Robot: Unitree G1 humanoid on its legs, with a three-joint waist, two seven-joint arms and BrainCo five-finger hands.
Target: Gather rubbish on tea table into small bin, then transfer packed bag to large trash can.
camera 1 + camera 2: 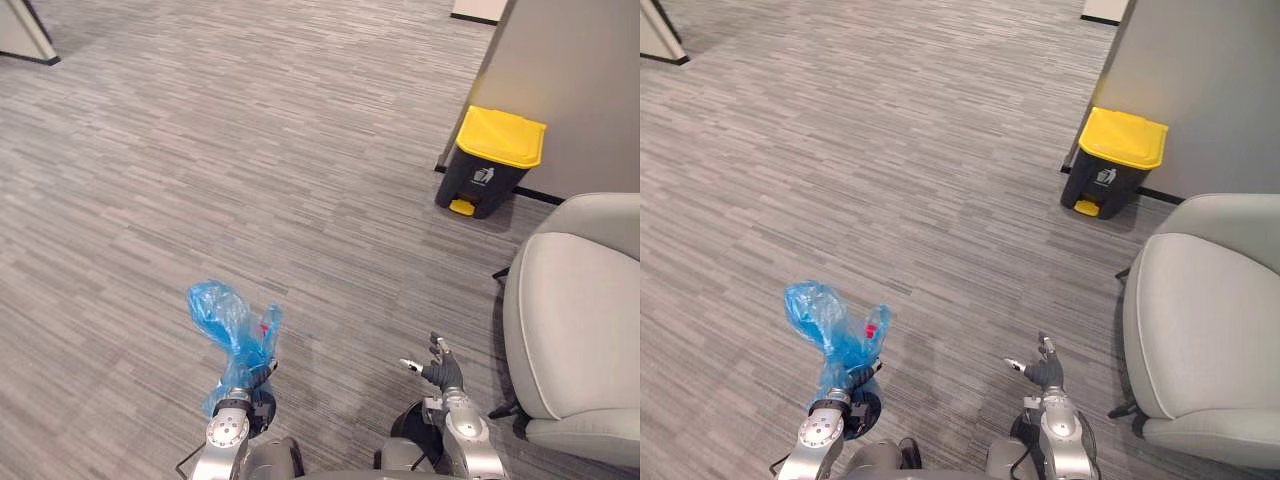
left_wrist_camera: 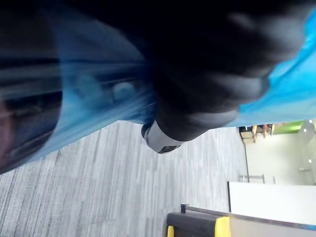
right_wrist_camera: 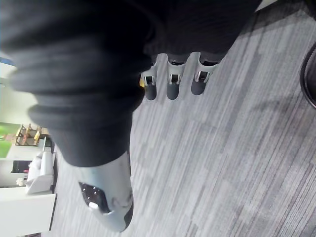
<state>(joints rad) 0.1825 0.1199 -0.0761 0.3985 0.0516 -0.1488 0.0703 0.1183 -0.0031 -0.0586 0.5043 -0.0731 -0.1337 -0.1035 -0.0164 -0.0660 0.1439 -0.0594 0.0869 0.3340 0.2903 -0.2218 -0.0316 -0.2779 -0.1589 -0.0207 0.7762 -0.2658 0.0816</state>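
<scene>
A packed blue plastic bag (image 1: 228, 325) with something red inside sticks up from my left hand (image 1: 256, 384), low in the eye views, above the grey carpet. The hand's fingers are curled round the bag's neck. In the left wrist view the blue film (image 2: 291, 94) wraps close round the hand. My right hand (image 1: 439, 371) hangs further right, fingers relaxed and holding nothing; its fingers (image 3: 170, 85) show over bare carpet in the right wrist view. The large trash can (image 1: 492, 162), black with a yellow lid, stands against the grey wall at the far right.
A light grey armchair (image 1: 575, 320) stands close on the right, beside my right hand. A grey wall (image 1: 570, 80) rises behind the can. Striped grey carpet (image 1: 250, 150) runs from me to the can.
</scene>
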